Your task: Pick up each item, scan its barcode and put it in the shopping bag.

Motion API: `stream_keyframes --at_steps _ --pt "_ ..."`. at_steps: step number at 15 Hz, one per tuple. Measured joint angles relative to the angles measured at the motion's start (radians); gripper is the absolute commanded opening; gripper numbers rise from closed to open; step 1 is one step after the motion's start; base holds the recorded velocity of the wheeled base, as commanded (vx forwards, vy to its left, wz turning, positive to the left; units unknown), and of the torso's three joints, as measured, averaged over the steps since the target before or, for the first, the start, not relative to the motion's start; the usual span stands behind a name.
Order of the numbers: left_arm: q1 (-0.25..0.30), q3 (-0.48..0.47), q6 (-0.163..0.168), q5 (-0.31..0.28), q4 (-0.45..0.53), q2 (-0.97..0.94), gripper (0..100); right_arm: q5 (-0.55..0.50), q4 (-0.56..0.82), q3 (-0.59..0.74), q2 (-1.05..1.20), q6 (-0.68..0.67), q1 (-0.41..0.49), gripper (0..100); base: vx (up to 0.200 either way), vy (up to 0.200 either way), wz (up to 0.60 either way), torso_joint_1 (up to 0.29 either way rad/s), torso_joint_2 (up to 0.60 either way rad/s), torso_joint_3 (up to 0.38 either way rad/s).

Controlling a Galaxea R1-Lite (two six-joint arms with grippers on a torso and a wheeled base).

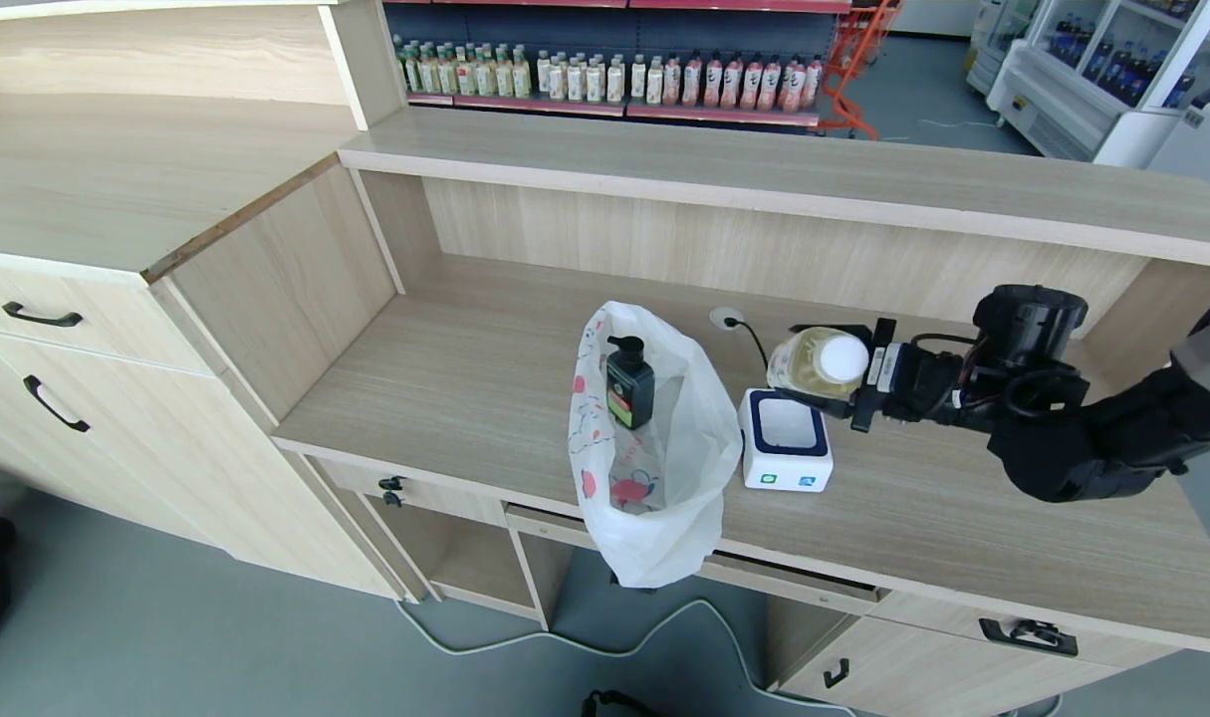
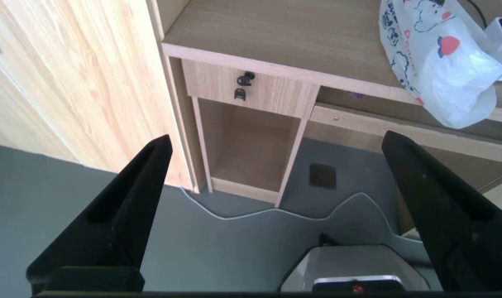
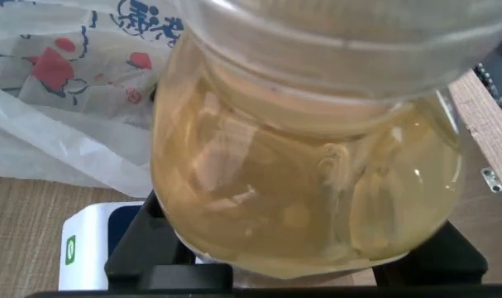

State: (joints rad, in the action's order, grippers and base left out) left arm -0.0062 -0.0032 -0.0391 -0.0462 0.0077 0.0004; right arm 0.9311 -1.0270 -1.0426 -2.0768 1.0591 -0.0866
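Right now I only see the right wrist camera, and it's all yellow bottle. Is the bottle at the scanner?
Observer: Yes. From the head view the bottle is held up by the far side of the scanner.
Operator: Is anything in the bag?
Observer: A black pump bottle sits inside the bag.
Operator: Where's my other hand?
Observer: The left gripper hangs open and empty, in front of the counter and higher than its top.
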Motion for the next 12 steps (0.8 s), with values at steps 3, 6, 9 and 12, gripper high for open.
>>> stream_keyframes --at_steps 3,6,9,12 --pt "0.0 0.0 0.0 0.0 0.0 0.0 100 -0.399 0.005 0.127 0.245 -0.357 0.001 0 0.0 0.0 0.0 0.0 0.0 0.0" --pt "0.0 0.0 0.0 0.0 0.0 0.0 100 -0.8 0.026 0.353 0.459 -0.555 0.006 0 0.0 0.0 0.0 0.0 0.0 0.0" --pt "0.0 0.0 0.0 0.0 0.0 0.0 100 -0.831 0.013 0.474 0.589 -0.579 0.015 0 0.0 0.0 0.0 0.0 0.0 0.0" --pt "0.0 0.0 0.0 0.0 0.0 0.0 100 -0.833 -0.023 0.5 0.643 -0.514 0.019 0 0.0 0.0 0.0 0.0 0.0 0.0"
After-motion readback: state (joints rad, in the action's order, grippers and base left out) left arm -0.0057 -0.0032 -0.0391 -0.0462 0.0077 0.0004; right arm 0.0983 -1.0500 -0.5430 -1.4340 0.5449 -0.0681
